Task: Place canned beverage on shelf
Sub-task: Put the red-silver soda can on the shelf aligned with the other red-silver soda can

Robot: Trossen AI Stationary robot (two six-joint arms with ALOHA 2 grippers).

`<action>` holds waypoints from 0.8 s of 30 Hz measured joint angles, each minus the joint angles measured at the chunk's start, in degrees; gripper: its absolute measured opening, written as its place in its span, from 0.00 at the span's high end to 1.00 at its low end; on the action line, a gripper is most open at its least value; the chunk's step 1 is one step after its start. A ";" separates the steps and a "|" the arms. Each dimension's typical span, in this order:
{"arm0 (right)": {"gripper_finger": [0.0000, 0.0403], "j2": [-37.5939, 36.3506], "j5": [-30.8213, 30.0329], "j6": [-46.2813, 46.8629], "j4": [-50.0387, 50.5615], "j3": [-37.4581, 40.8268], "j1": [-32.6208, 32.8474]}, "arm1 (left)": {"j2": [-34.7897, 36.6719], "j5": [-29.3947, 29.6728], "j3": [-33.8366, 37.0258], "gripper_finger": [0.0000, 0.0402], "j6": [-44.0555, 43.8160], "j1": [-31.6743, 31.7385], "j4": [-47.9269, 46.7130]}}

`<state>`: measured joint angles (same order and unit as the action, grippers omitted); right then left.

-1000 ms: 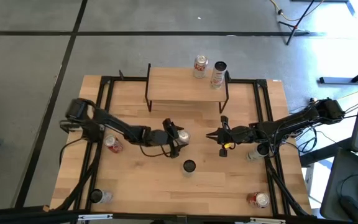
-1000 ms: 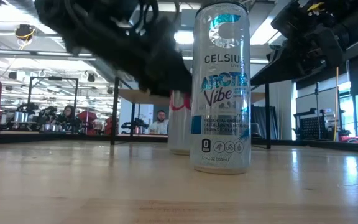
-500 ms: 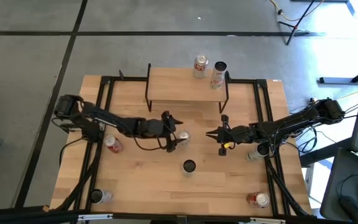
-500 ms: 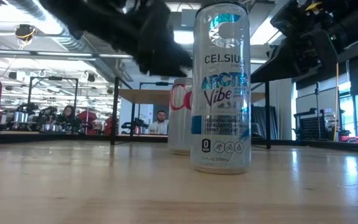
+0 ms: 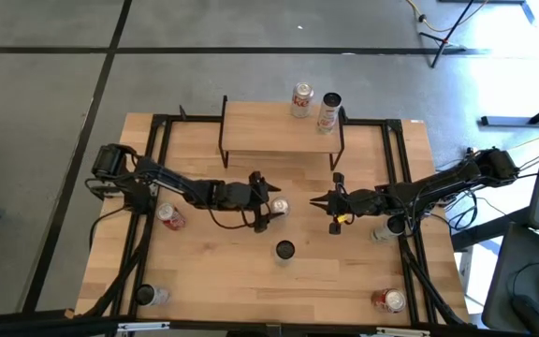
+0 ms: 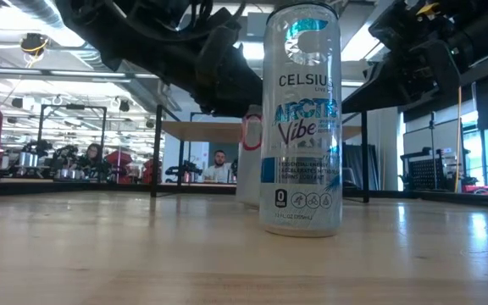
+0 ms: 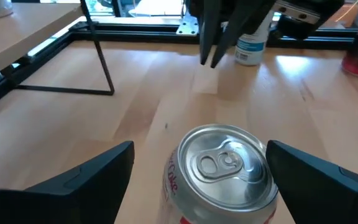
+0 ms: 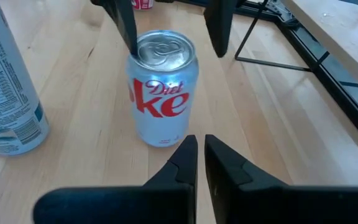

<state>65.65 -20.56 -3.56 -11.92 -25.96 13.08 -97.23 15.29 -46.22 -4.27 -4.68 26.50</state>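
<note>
A silver Diet Coke can (image 5: 278,207) stands upright on the wooden tabletop, in front of the shelf (image 5: 269,131). My left gripper (image 5: 266,202) is open. Its two fingers stand on either side of the can's top (image 7: 224,163). Whether a finger touches the can, I cannot tell. My right gripper (image 5: 314,201) is shut and holds nothing. It points at the can (image 8: 161,87) from the table's right side, a short way off. A tall Celsius can (image 6: 302,119) stands nearer the front edge. On the shelf's far right stand two cans (image 5: 300,99) (image 5: 327,112).
More cans stand on the table. A red one (image 5: 169,217) is at the left and one (image 5: 385,227) stands under the right arm. One (image 5: 152,296) is at the near left and one (image 5: 388,300) at the near right. Black frame rails (image 5: 405,159) run along the table's sides.
My left gripper has risen slightly, with its open fingers around the Diet Coke can. The can stays standing on the table.
</note>
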 joint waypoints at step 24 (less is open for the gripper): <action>0.95 0.02 0.00 -1.30 -0.02 -0.02 0.00 | 4.30 -5.80 0.13 0.10 2.29 1.41 -0.34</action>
<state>65.67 -20.56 -4.86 -11.94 -25.98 13.08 -92.93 9.50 -46.09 -1.98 -3.27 26.16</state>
